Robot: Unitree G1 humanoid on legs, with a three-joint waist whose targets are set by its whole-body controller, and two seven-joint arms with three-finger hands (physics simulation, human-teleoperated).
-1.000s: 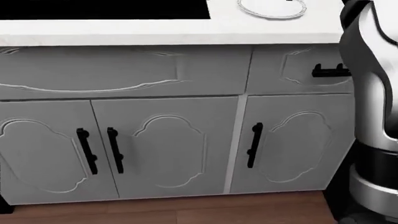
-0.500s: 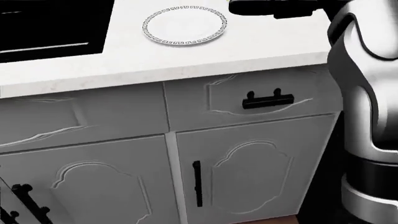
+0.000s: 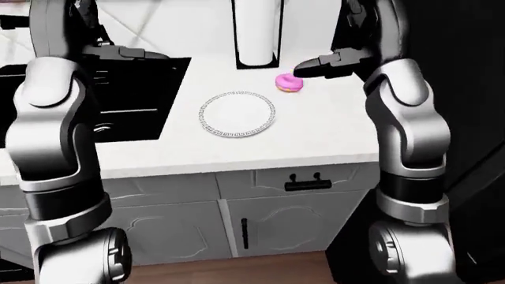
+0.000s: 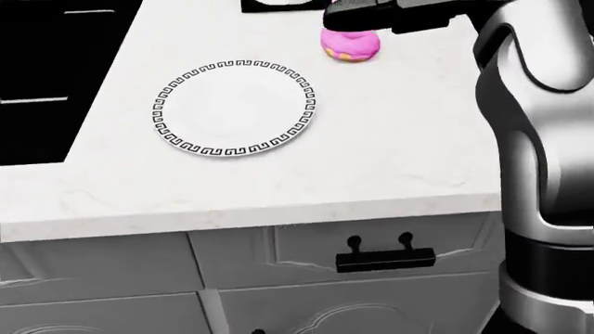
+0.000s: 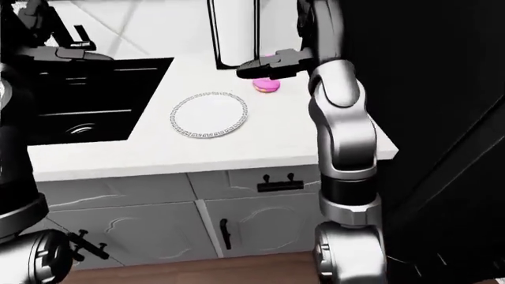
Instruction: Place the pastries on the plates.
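The white, faintly marbled stone worktop (image 4: 399, 153) tops a run of grey panelled cabinets. A round white plate with a black Greek-key border (image 4: 234, 108) lies flat on it, nothing on the plate. A pink-iced doughnut (image 4: 351, 44) sits on the worktop toward the top of the head view, up and to the right of the plate, apart from it. A black sink basin (image 3: 130, 89) is sunk into the worktop at the left. A tall white cylinder on a dark base (image 3: 257, 32) stands near the wall.

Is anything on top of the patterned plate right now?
Nothing: the plate is bare. The pink donut sits on the counter toward the head view's upper right, partly covered by the right hand, whose grip can't be judged.
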